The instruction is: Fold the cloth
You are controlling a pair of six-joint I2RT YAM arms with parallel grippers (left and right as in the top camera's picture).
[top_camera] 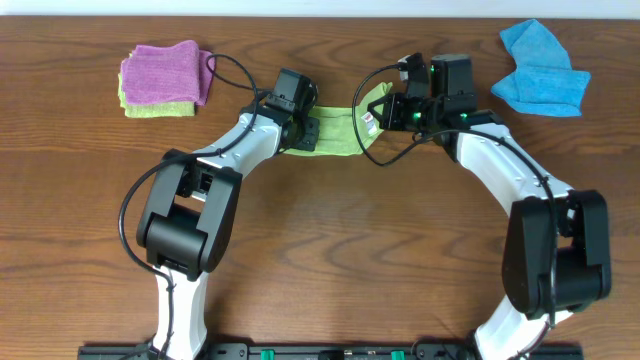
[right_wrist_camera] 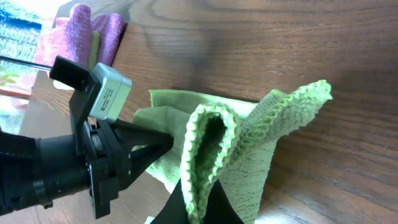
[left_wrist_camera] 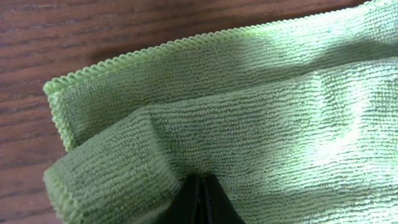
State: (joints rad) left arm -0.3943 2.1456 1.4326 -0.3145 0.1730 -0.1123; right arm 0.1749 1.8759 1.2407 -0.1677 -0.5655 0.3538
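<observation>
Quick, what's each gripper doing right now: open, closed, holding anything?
Left gripper: closed, pinching a fold of the green cloth.
Right gripper: closed, holding a lifted edge of the green cloth.

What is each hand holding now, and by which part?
Both hold the lime-green cloth: left hand pinches a folded layer at one end, right hand the raised hemmed edge at the other.
</observation>
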